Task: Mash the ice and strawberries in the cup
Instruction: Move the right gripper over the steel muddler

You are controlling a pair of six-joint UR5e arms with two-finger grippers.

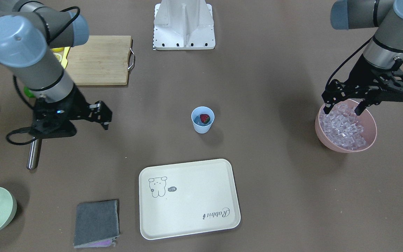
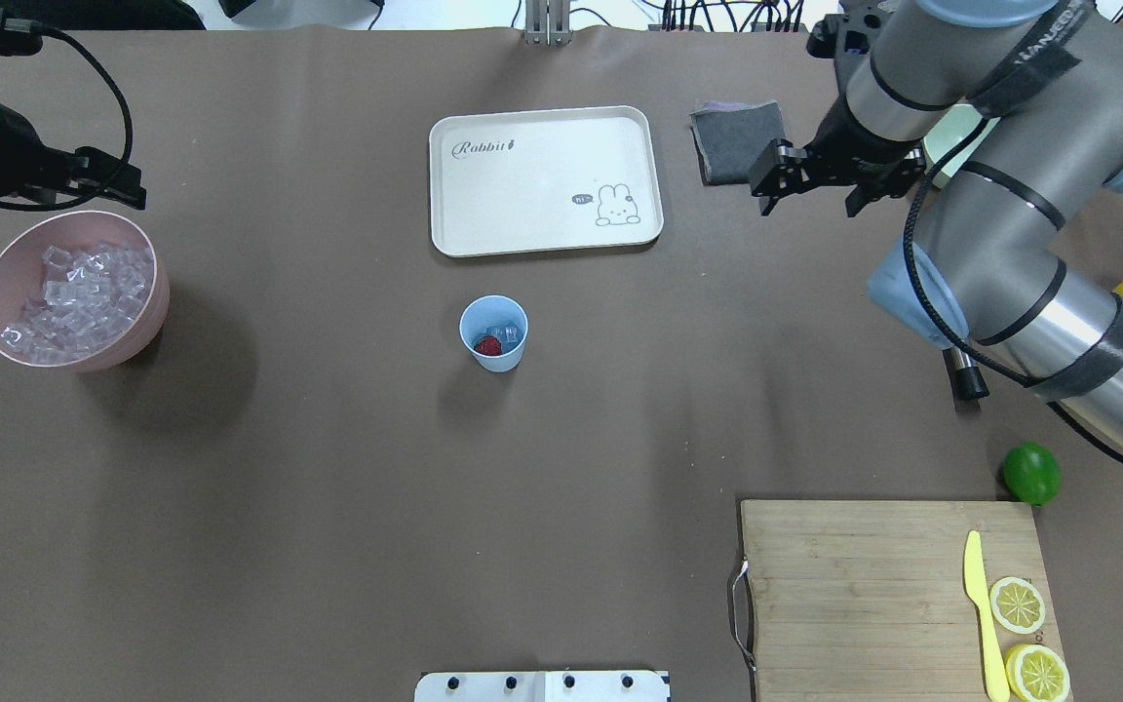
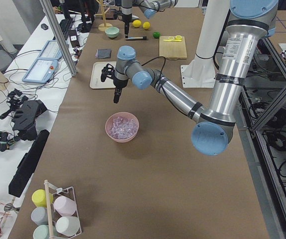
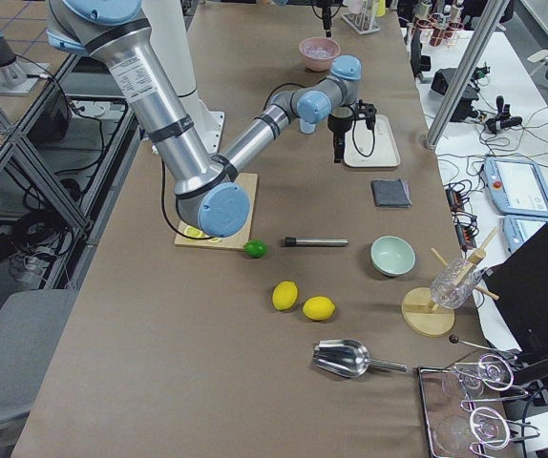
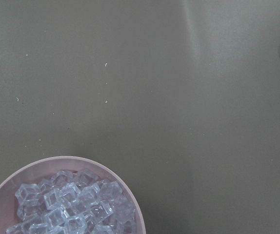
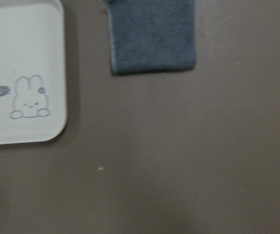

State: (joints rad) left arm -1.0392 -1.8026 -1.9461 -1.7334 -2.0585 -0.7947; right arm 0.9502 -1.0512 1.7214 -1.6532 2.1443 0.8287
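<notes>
Cup, likely light, tippy plastic at mid-table with the strawberry and slippery ice inside, wants steadying round its wall, while the left gripper gapes empty over the pink bowl and the right gripper hangs wide, holding nothing.

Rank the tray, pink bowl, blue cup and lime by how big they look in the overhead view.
1. tray
2. pink bowl
3. blue cup
4. lime, barely smaller and farther from the camera, so the last two are unsure
</notes>
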